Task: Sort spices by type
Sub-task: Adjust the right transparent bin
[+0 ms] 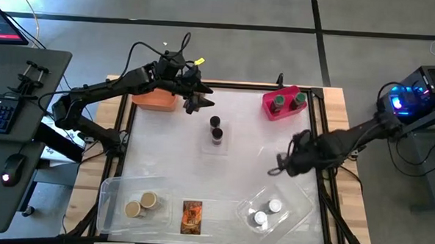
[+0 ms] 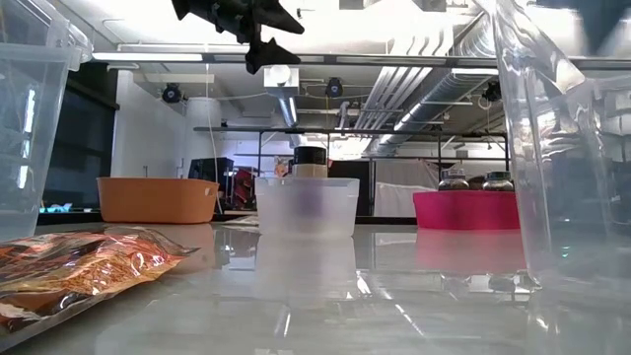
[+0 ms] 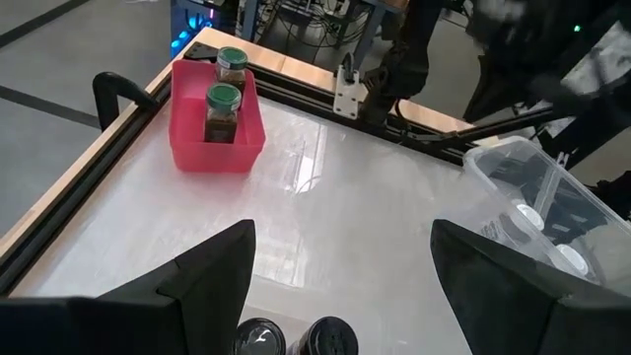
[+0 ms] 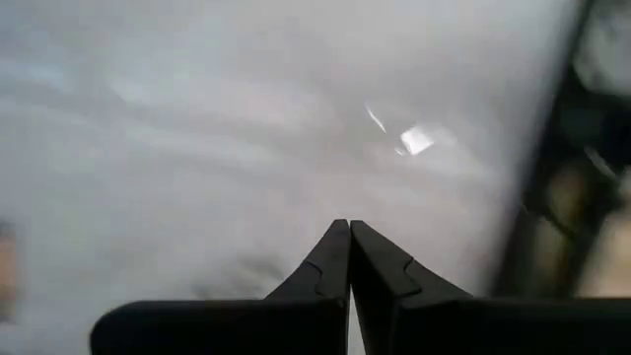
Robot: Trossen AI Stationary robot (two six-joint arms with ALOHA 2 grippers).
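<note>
Closest to the low camera is a brown packet (image 2: 84,261), with a clear cup (image 2: 307,206) behind it hiding most of the two dark-capped jars (image 1: 215,131). From above I see both jars mid-table. My left gripper (image 1: 198,100) hangs empty, fingers apart, beside the orange bin (image 1: 155,99). My right gripper (image 1: 283,164) sits pinched together. Two green-capped jars (image 3: 224,94) stand in the pink bin (image 3: 187,145).

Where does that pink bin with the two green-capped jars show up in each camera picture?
High view: pink bin at the table's far edge, right of centre.
Low view: right of the middle, behind the clear tub.
Left wrist view: upper left.
Right wrist view: not in it.
Shared landmark: its green-capped jars.
</note>
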